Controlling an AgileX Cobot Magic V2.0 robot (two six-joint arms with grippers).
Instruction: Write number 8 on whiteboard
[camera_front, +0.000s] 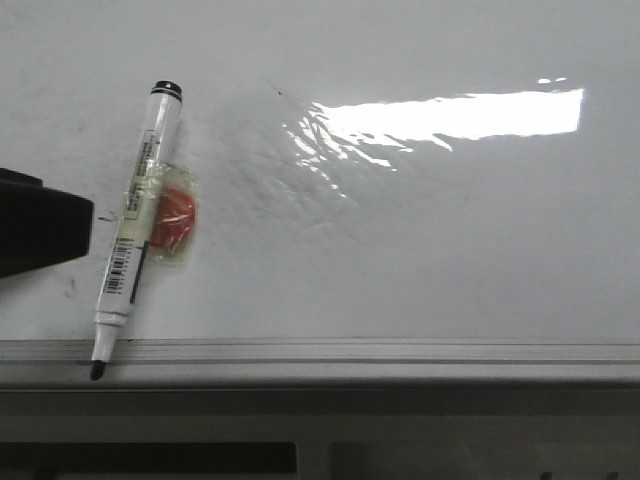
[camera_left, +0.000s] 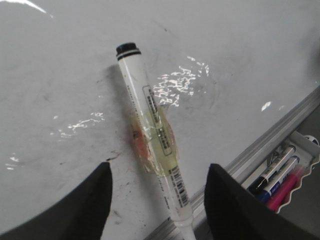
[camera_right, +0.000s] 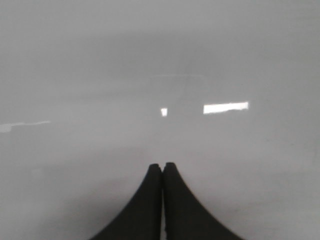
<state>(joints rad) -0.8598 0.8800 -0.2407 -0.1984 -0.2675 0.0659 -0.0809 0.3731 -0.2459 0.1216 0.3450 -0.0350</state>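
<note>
The whiteboard (camera_front: 420, 250) is glossy white with faint grey smudges and a wrinkled glare patch. No number 8 shows on it. A white marker (camera_front: 135, 225) with a black end cap lies on the board, its black tip down on the grey edge rail (camera_front: 380, 352). A red piece under clear tape (camera_front: 175, 220) sticks to its barrel. My left gripper (camera_left: 160, 170) is open, its jaws on either side of the marker's (camera_left: 150, 135) lower barrel without touching it. A black part of it (camera_front: 45, 232) shows at the front view's left edge. My right gripper (camera_right: 162, 165) is shut and empty over bare board (camera_right: 150, 75).
A white tray (camera_left: 305, 145) holding black, blue and pink markers (camera_left: 280, 175) sits past the rail (camera_left: 280, 135) in the left wrist view. Small black ink flecks (camera_left: 112, 157) mark the board near the left finger.
</note>
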